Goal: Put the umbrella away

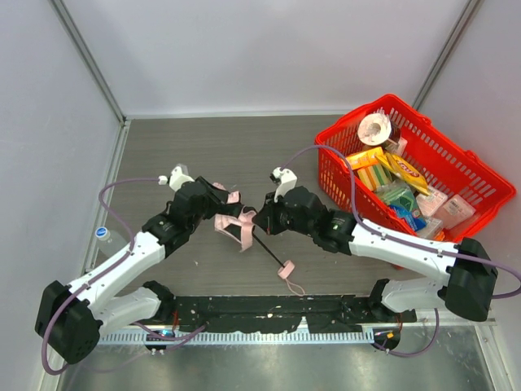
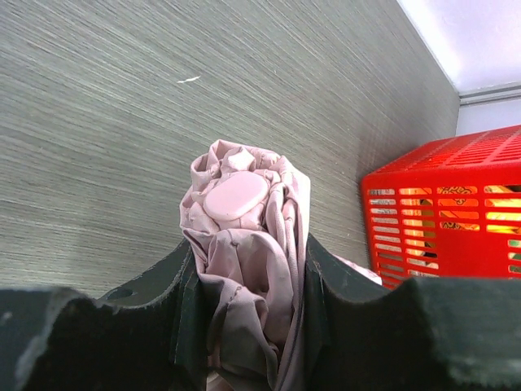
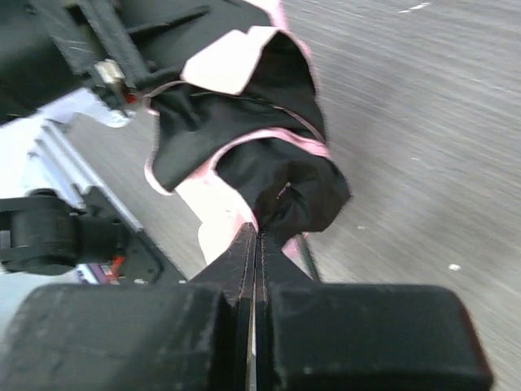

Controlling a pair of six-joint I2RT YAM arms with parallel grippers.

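The pale pink umbrella (image 1: 232, 221) hangs between my two grippers at the table's middle. Its thin black shaft (image 1: 271, 255) runs down to the right to the small pink handle (image 1: 286, 270) and wrist loop, which lie on the table. My left gripper (image 1: 220, 205) is shut on the bunched pink canopy (image 2: 244, 244), whose round cap faces the wrist camera. My right gripper (image 1: 259, 221) is shut on a fold of the umbrella's fabric (image 3: 277, 175), black on its inner side with pink edging; the jaws (image 3: 259, 236) meet tightly on it.
A red basket (image 1: 456, 159) full of packets and a tape roll stands at the right, close behind my right arm; it also shows in the left wrist view (image 2: 444, 204). A small bottle (image 1: 104, 236) stands by the left wall. A black rail runs along the near edge.
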